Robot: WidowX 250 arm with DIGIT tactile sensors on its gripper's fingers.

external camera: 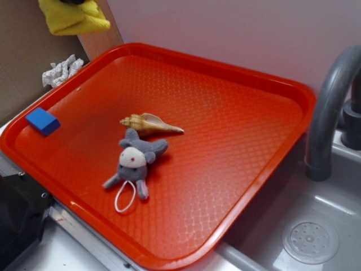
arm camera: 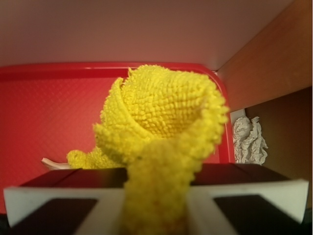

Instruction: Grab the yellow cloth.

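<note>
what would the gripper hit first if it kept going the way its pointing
Probably the red tray: the gripper, shut on the yellow cloth, faces the tray's far part in the wrist view. Depth is unclear.

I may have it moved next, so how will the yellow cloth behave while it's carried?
Probably floppy: the yellow cloth droops in folds from the end effector. Likely light, and its nubby terry should resist slipping.
</note>
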